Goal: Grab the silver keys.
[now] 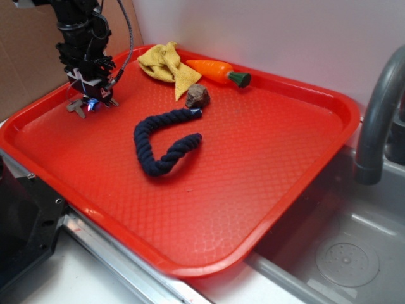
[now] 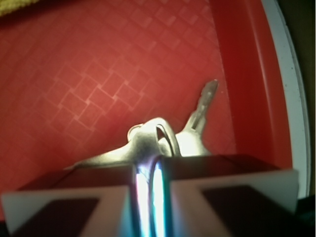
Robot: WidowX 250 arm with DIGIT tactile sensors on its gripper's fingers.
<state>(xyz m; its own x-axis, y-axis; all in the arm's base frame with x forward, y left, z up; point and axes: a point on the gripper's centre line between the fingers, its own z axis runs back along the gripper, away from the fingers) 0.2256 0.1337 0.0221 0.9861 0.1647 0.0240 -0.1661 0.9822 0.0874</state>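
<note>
- I had the gripper (image 1: 93,101) down at the tray's (image 1: 266,190) far left corner, well apart from the rope (image 1: 163,142), carrot (image 1: 218,71), cloth (image 1: 166,63) and stone (image 1: 197,95).
- In the wrist view the fingers (image 2: 217,190) were pressed nearly together, pinching the wire ring of the keys (image 2: 153,143), whose blades fanned out just below.
- The keys looked to be touching the tray or barely above it; the outside view was too small to settle that.
- I judged the grip made, with only the lift left.
</note>
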